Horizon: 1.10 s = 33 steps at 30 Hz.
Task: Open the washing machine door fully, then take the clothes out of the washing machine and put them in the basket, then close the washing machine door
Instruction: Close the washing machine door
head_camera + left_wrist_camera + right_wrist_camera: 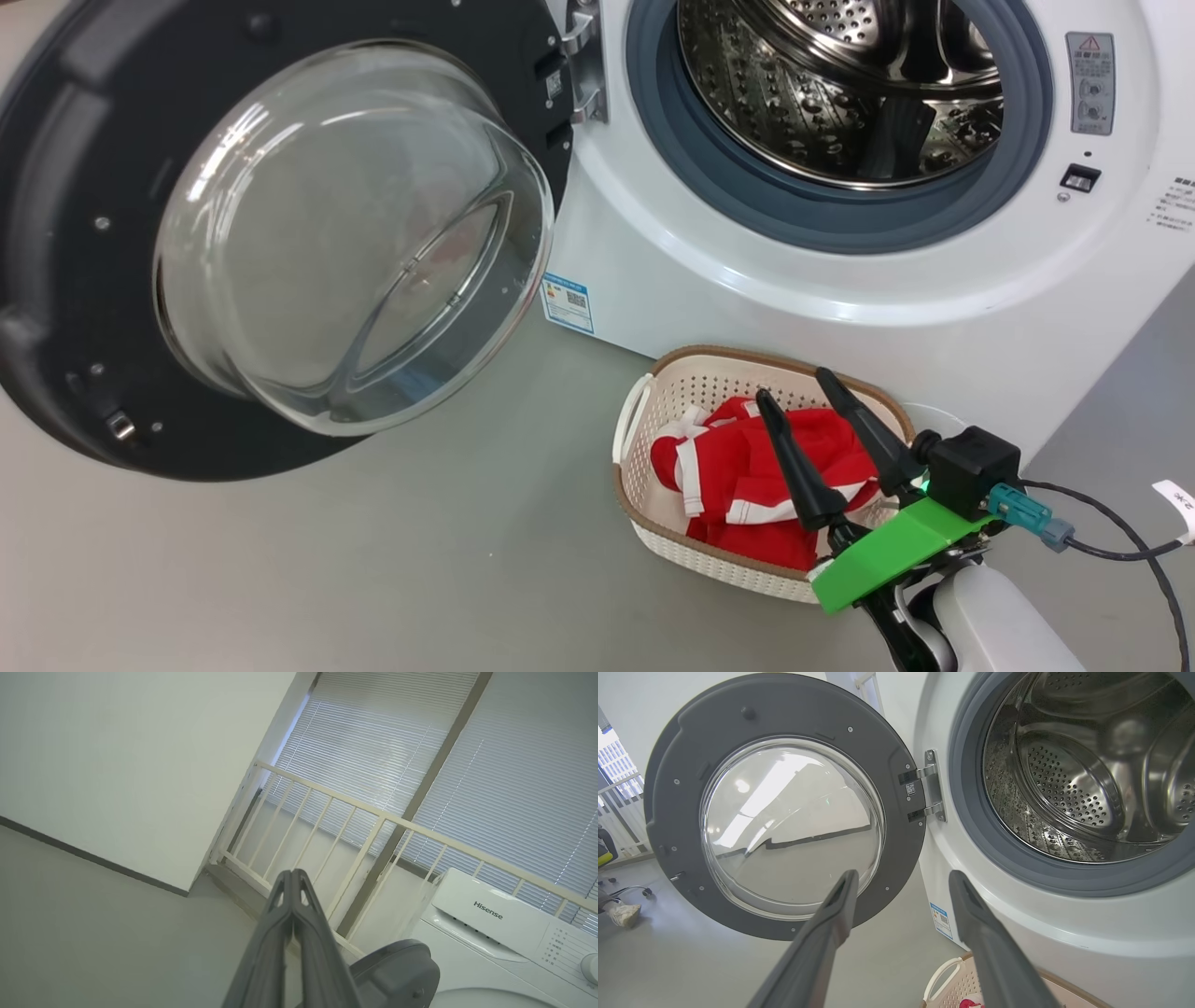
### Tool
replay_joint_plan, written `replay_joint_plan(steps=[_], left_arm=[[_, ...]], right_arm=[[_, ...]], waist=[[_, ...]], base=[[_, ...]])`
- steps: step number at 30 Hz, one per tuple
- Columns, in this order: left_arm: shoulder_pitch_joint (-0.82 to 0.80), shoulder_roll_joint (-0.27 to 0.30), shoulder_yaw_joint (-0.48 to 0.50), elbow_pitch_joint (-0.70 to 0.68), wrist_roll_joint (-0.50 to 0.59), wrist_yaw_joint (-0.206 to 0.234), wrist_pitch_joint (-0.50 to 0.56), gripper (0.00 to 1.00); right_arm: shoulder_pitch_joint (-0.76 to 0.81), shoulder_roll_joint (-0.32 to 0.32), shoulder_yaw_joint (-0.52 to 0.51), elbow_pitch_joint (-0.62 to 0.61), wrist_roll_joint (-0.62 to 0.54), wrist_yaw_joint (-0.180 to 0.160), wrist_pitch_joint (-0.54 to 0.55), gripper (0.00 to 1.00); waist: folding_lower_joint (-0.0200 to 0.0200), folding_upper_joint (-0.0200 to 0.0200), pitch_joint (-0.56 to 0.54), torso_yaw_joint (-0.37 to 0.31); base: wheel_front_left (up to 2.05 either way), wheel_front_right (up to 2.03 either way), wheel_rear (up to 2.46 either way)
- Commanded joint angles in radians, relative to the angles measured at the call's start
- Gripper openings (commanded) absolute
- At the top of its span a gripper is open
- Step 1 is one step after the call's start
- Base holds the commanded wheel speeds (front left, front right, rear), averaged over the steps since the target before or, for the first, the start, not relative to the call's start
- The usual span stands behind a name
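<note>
Right end effector (794, 385) spread wide, empty, above clothes (738, 467) in basket (709, 354); left end effector (293, 875) pressed closed, empty

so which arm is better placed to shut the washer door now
Left, probably: the left pincer, shut, is near the outer edge of the washing machine door. The right pincer hangs open over the clothes in the basket, on the door's inner side.

Bright even light; soft shadows; glare on washing machine door (280, 233); wrist views bulge at edges.
</note>
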Motion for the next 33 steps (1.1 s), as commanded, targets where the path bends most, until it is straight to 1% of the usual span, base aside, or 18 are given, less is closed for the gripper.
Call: replay_joint_plan(steps=[1,4,5,9,14,20,21,26,33], left_arm=[[-0.068,0.076,0.047,0.033,-0.033,-0.014,0.024,0.00],[-0.140,0.083,0.073,0.163,-0.103,-0.018,0.064,0.00],[-0.140,0.083,0.073,0.163,-0.103,-0.018,0.064,0.00],[-0.215,0.096,0.096,0.326,-0.164,-0.016,0.114,0.00],[-0.277,0.122,0.109,0.490,-0.199,-0.022,0.155,0.00],[-0.330,0.137,0.120,0.638,-0.230,-0.031,0.189,0.00],[-0.342,0.137,0.115,0.672,-0.236,-0.035,0.211,0.00],[-0.356,0.135,0.089,0.720,-0.237,-0.047,0.260,0.00],[-0.372,0.117,0.073,0.775,-0.255,-0.051,0.328,0.00]], right_arm=[[-0.006,0.003,0.019,-0.028,0.005,0.002,-0.005,1.00],[-0.013,0.000,0.022,-0.027,-0.001,0.002,-0.005,1.00],[-0.013,0.000,0.022,-0.027,-0.001,0.002,-0.005,1.00],[-0.026,-0.002,0.030,-0.023,-0.006,0.002,-0.005,1.00],[-0.041,-0.003,0.032,-0.020,-0.011,0.002,-0.005,1.00],[-0.050,-0.003,0.031,-0.021,-0.016,0.002,-0.005,1.00],[-0.053,-0.002,0.031,-0.021,-0.017,0.002,-0.005,1.00],[-0.058,0.002,0.029,-0.021,-0.020,0.002,-0.005,1.00],[-0.061,0.008,0.023,-0.020,-0.023,0.002,-0.005,1.00]], waist=[[0.0000,-0.0001,0.012,-0.010],[0.0000,-0.0001,0.030,-0.025],[0.0000,-0.0001,0.030,-0.025],[0.0000,-0.0001,0.050,-0.050],[0.0000,-0.0001,0.069,-0.080],[0.0000,-0.0001,0.088,-0.103],[0.0000,-0.0001,0.093,-0.109],[0.0000,-0.0001,0.097,-0.119],[0.0000,-0.0001,0.095,-0.125]], base=[[0.00,0.00,0.00],[0.00,0.00,0.00],[0.00,0.00,0.00],[0.00,0.00,0.00],[0.00,0.00,0.00],[0.00,0.00,0.00],[0.00,0.00,0.00],[0.00,0.00,0.00],[0.00,0.00,0.00]])
